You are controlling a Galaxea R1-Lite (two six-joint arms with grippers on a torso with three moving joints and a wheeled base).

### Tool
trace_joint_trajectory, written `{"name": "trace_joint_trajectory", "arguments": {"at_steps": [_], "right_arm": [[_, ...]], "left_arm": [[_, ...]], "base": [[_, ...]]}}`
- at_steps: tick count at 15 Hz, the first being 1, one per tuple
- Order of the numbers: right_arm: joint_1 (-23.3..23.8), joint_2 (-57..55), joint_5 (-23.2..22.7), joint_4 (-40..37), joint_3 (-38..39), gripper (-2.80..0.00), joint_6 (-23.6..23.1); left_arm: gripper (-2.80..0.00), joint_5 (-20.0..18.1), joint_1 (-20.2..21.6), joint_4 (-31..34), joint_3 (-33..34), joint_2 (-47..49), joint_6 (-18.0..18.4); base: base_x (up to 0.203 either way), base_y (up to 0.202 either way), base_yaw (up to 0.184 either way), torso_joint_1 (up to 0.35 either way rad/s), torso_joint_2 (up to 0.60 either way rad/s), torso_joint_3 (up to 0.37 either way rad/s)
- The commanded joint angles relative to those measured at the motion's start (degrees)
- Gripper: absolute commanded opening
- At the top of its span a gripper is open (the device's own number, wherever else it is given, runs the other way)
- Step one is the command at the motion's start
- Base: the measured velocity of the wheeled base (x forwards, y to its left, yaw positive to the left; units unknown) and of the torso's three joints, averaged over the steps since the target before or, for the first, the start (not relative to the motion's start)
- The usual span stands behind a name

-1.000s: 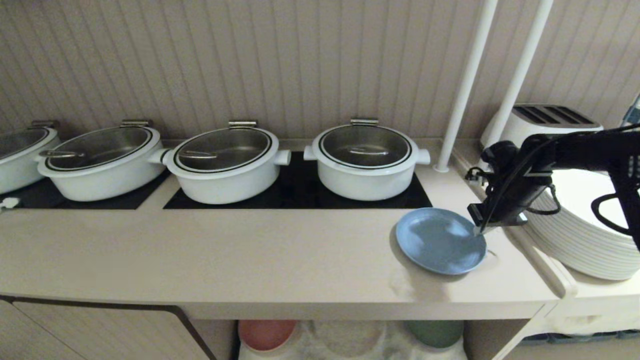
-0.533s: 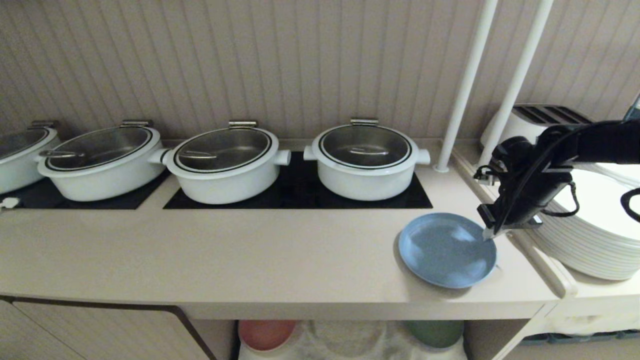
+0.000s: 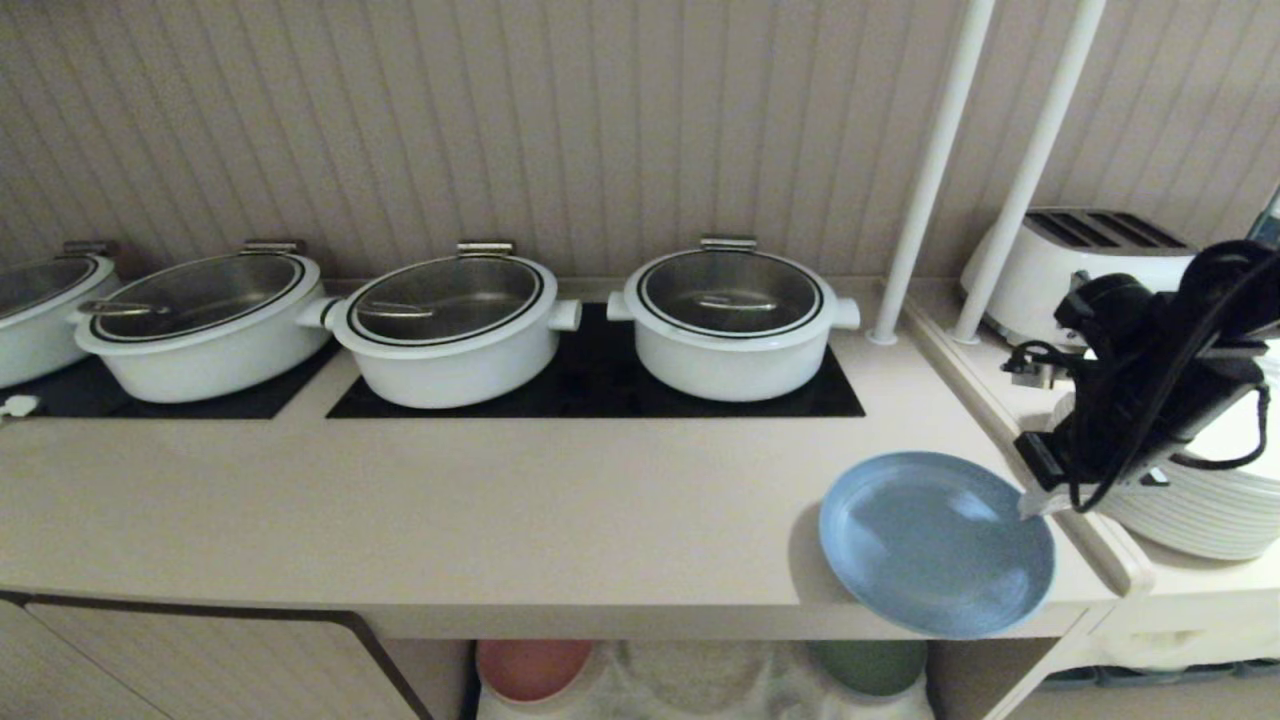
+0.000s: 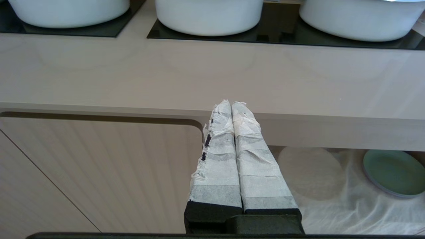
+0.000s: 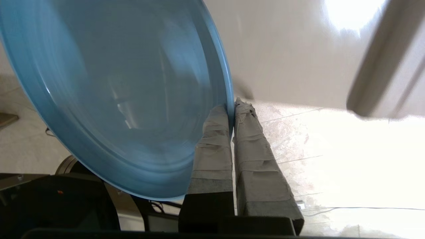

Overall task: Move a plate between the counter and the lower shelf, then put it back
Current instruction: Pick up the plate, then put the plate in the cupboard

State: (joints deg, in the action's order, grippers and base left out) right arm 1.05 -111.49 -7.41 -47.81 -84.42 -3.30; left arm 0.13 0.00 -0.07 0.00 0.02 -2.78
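Observation:
The light blue plate (image 3: 935,542) hangs over the front right corner of the beige counter (image 3: 500,510), lifted and tilted. My right gripper (image 3: 1030,503) is shut on its right rim; in the right wrist view the taped fingers (image 5: 215,146) pinch the plate (image 5: 116,93) edge. The lower shelf (image 3: 700,685) shows under the counter, with a round cream plate on white cloth. My left gripper (image 4: 231,105) is shut on nothing and stays parked below the counter's front edge, facing the cabinet door (image 4: 99,172).
Several white lidded pots (image 3: 735,320) stand on black hob panels (image 3: 600,385) at the back. A stack of white plates (image 3: 1190,500) and a toaster (image 3: 1085,255) sit to the right, behind two white poles (image 3: 930,170). A pink plate (image 3: 532,668) and a green plate (image 3: 868,665) lie on the shelf.
My right gripper has drawn the blue plate toward the counter's front right corner and lifted it, so it now overhangs the edge. The left arm has not moved.

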Motion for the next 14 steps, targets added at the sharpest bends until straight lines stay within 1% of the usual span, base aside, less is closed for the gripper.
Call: {"name": "trace_joint_trajectory", "arguments": {"at_steps": [1, 2, 4, 5, 10, 14], "right_arm": [[0.8, 6.6, -0.2, 1.4, 5.4, -2.80, 0.0], [1.2, 8.4, -0.5, 2.2, 7.4, -2.80, 0.0], [2.3, 12.6, -4.8, 2.7, 10.7, -2.80, 0.0], [2.6, 14.8, -5.8, 2.7, 12.5, -2.80, 0.0], [3.5, 25.2, -8.4, 2.5, 21.7, -2.80, 0.1], [3.5, 31.5, -8.8, 2.7, 30.1, -2.80, 0.0]], "left_arm": [[-2.80, 0.0, 0.0, 0.0, 0.0, 0.0, 0.0], [-2.80, 0.0, 0.0, 0.0, 0.0, 0.0, 0.0], [-2.80, 0.0, 0.0, 0.0, 0.0, 0.0, 0.0], [-2.80, 0.0, 0.0, 0.0, 0.0, 0.0, 0.0], [-2.80, 0.0, 0.0, 0.0, 0.0, 0.0, 0.0], [-2.80, 0.0, 0.0, 0.0, 0.0, 0.0, 0.0]], "base": [[0.000, 0.000, 0.000, 0.000, 0.00, 0.000], [0.000, 0.000, 0.000, 0.000, 0.00, 0.000], [0.000, 0.000, 0.000, 0.000, 0.00, 0.000], [0.000, 0.000, 0.000, 0.000, 0.00, 0.000], [0.000, 0.000, 0.000, 0.000, 0.00, 0.000], [0.000, 0.000, 0.000, 0.000, 0.00, 0.000]]}}
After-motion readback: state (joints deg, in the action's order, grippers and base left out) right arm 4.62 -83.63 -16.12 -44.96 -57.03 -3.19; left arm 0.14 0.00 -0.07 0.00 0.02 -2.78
